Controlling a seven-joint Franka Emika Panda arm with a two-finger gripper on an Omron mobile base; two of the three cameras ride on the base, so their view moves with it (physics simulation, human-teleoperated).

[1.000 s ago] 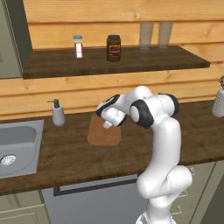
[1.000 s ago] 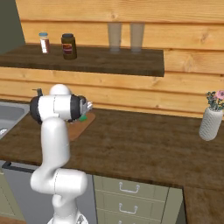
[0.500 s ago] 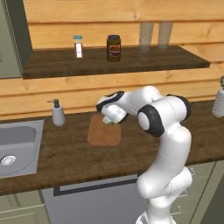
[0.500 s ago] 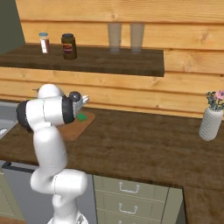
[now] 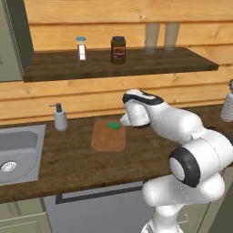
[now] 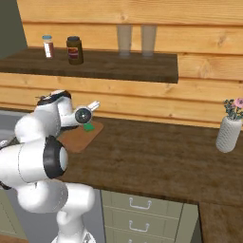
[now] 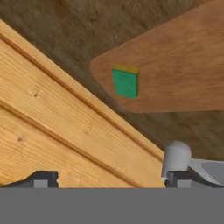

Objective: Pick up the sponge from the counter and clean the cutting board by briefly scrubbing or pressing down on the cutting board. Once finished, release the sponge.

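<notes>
Left base view: the arm reaches forward over the table, its hand hanging above the far right corner of the board. The sponge lies flat on that corner, green face up, just left of and below the hand, and nothing touches it. A soap dispenser stands on the table further left of the hand, and the sink lies beyond it. On the shelf above the hand stand a small bottle and a dark jar.

Right base view: the sponge peeps out just below the hand, resting on the board. A vase stands well to the right on the table.

Hand view: the gripper is open, its two dark tips spread wide at the bottom edge with nothing between them. The sponge lies ahead of the tips, clear of them, near the rounded corner of the board, beside the wooden wall.
</notes>
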